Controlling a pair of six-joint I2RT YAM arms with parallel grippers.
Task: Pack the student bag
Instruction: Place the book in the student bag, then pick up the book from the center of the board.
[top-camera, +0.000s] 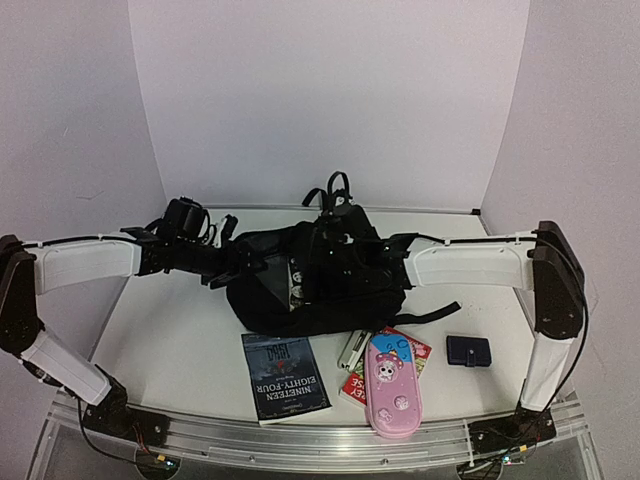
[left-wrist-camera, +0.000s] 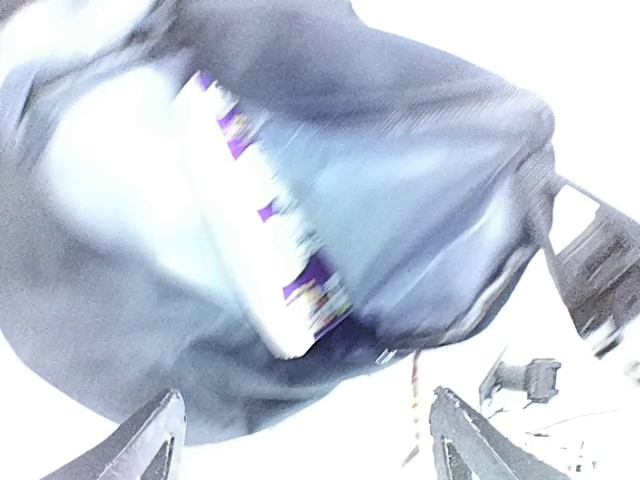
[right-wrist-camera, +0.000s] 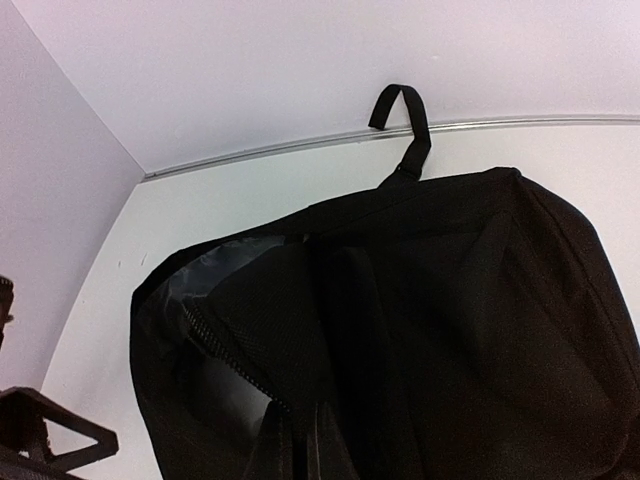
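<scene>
The student bag is a large black backpack that lies in the middle of the table with its top loop toward the back wall. Its opening faces left, and a white book with purple marks sits inside it. My left gripper is at the bag's left side, open and empty, with its fingers spread before the opening in the blurred left wrist view. My right gripper is over the bag's top right. In the right wrist view, bag fabric is drawn up to its jaws, which look shut on it.
A dark "Nineteen Eighty-Four" book lies at the front. To its right, a pink pencil case rests on a red book, beside a small silver item. A dark-blue pouch lies at the right. Walls close the back and sides.
</scene>
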